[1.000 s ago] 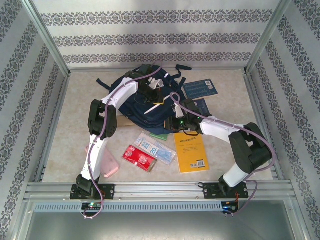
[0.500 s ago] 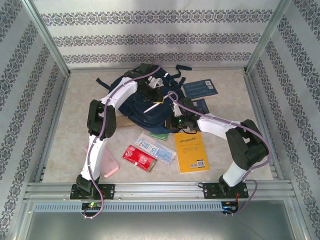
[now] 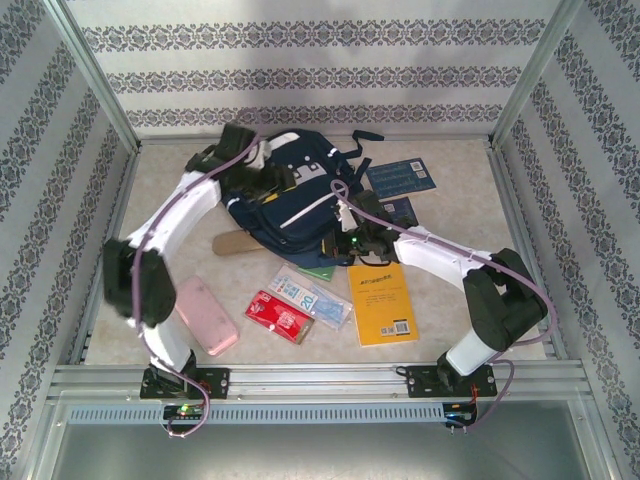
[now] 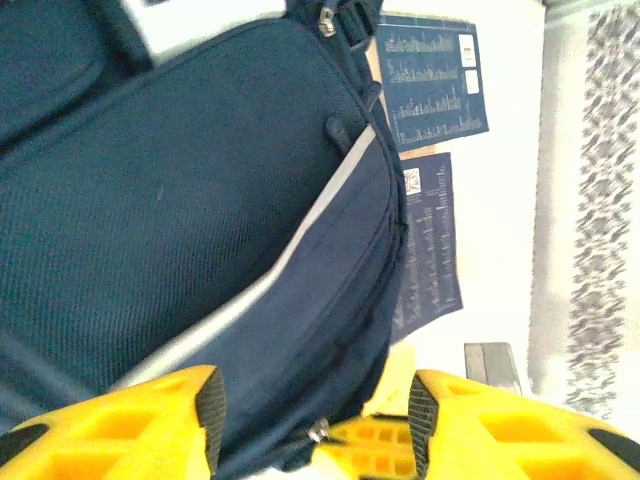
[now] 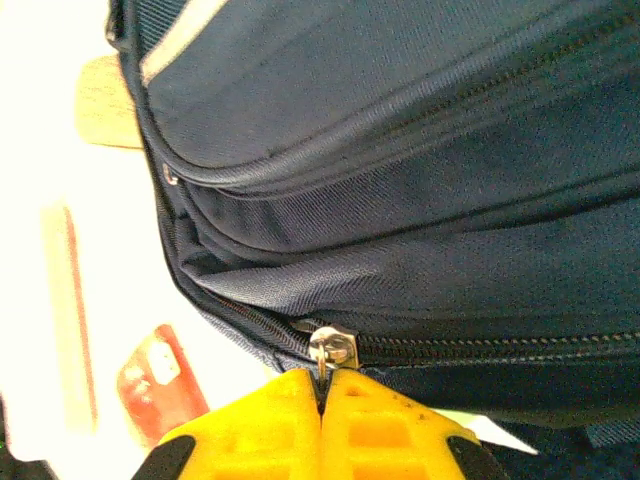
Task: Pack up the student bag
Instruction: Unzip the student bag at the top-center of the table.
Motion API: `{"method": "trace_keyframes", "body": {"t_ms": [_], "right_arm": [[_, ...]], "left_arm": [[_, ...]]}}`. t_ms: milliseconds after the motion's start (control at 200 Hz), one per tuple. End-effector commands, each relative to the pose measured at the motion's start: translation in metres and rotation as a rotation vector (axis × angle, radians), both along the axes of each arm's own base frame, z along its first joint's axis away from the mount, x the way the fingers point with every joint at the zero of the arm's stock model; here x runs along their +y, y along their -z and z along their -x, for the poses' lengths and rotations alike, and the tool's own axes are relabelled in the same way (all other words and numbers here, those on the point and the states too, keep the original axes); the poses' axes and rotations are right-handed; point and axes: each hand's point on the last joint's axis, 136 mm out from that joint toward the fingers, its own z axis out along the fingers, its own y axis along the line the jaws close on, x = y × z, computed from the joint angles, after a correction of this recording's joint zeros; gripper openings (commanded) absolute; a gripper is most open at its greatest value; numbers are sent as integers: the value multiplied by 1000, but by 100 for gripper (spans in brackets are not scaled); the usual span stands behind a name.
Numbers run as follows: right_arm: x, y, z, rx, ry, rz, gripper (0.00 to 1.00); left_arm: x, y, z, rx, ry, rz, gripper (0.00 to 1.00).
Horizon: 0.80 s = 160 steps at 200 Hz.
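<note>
Item: student bag (image 3: 270, 210) – one, by far the largest thing on the table (image 3: 470, 250). Navy-blue woven fabric, a thin pale stripe slanting across its front, a grey-white patch near the top, and dark straps trailing from its far end toward the back wall. Front pockets are stacked in layers and edged with dark zips. It lies flat at the far middle of the table, top end away from the arm bases, between the two arms. Zipper pull (image 5: 331, 349) – one small metal slider on the lowest zip at the bag's near edge. The right gripper (image 5: 322, 395) has its yellow fingers pressed together, pinching the tab of that pull. The left gripper (image 4: 315, 425) sits at the bag's left side with its jaws apart. Nothing lies between the fingers, and they are in the air above the bag. Loose items beside the bag:

- dark-blue printed booklets, two, one (image 3: 400, 177) to the right of the bag and the other (image 3: 402, 210) just nearer, partly under the right arm
- yellow book (image 3: 383, 303), one, near the right arm
- red packet (image 3: 279, 316), one
- clear packet with blue print (image 3: 310, 295), one, touching the red packet
- pink case (image 3: 206, 315), one, by the left arm's base
- tan flat piece (image 3: 232, 243), one, jutting from under the bag's near left edge
- green edge (image 3: 320, 271), one, half hidden at the bag's near side
</note>
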Motion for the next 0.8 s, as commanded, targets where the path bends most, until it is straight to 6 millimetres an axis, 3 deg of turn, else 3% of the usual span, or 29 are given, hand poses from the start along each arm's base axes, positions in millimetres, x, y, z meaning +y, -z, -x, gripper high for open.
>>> {"method": "trace_keyframes", "body": {"t_ms": [0,110,210,545,655,794], "right_arm": [[35,-50,-3,-83,13,-170,0],[56,-70,-1,-125,5,-233,0],[70,-79,3,-159,-29,-226,0],[87,-65,7,-162,-54,-201,0],[89,-62,7,-175,-54,-185,0],[84,-58,3,-200,-49,-132,0]], "left_arm": [[22,9,8,68,-239,177,57],[30,23,34,131,-321,255,61],[29,30,46,183,-372,339,62],[32,75,75,358,-479,379,64],[32,77,83,385,-476,375,63],[34,65,94,375,-451,367,63]]}}
